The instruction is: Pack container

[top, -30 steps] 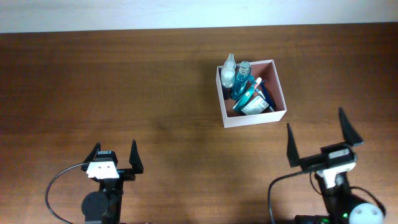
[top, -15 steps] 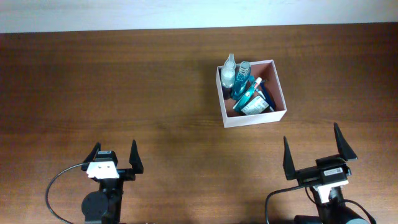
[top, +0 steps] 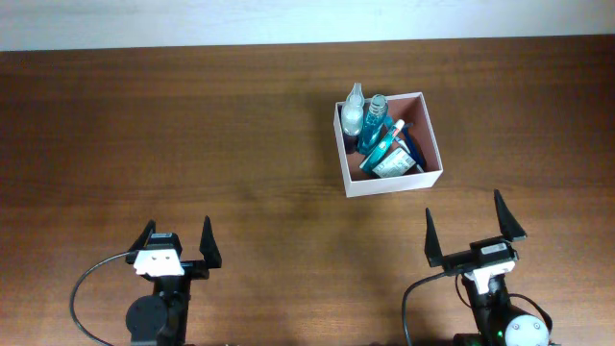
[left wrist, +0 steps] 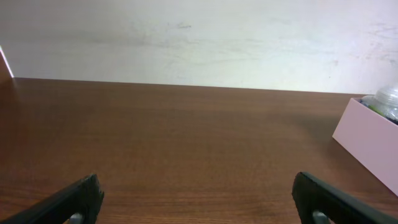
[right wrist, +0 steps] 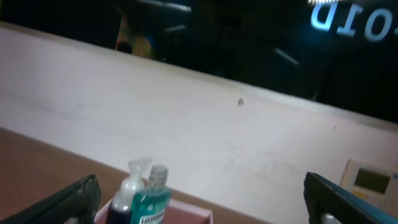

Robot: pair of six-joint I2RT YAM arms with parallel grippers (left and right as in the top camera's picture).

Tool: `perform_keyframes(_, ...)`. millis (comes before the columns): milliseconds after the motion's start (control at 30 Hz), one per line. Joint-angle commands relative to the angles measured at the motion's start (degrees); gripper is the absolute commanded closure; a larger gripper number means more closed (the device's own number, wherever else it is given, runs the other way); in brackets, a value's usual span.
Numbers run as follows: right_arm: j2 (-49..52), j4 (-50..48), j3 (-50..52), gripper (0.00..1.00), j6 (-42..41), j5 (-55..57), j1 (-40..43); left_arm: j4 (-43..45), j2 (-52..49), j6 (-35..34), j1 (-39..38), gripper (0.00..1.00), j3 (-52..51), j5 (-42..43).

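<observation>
**Dark wood table, box packed, both claws empty**

Brown wooden tabletop (top: pixel 192 144) with a white wall (top: pixel 288 19) along the far edge, that's the whole setup. The container (top: pixel 394 184) sits right of centre toward the back, resting flat on the table. It's got a clear spray bottle (top: pixel 354 113), a teal bottle (top: pixel 374 120) and a green-white packet (top: pixel 394 163) crammed into it, plus some blue stuff I can't make out.

Left gripper (top: pixel 178 226) is down at the near edge, jaws spread wide, nothing between them. Right gripper (top: pixel 463 204) is at the near edge too, just in front of the container but well clear of it, also gaping wide and holding nothing. From the right wrist cam you only see the bottle tops (right wrist: pixel 149 196) poking above the rim.
</observation>
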State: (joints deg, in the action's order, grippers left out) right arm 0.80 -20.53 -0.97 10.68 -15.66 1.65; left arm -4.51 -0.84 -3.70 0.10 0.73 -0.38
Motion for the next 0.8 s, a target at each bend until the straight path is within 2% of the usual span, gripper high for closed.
perform_keyframes(0, -0.6, 0.7, 0.7, 0.01, -0.4, 0.7, -0.7, -0.2, 0.5, 0.3, 0.3, 0.01, -0.2, 0.5)
perform_keyframes(567, -0.6, 23.7, 0.7, 0.01, -0.4, 1.4, -0.6, -0.2, 0.5, 0.3, 0.3, 0.01, -0.2, 0.5)
perform_keyframes(767, -0.6, 23.8, 0.7, 0.01, -0.4, 2.6, -0.5, -0.2, 0.5, 0.3, 0.3, 0.00, -0.2, 0.5)
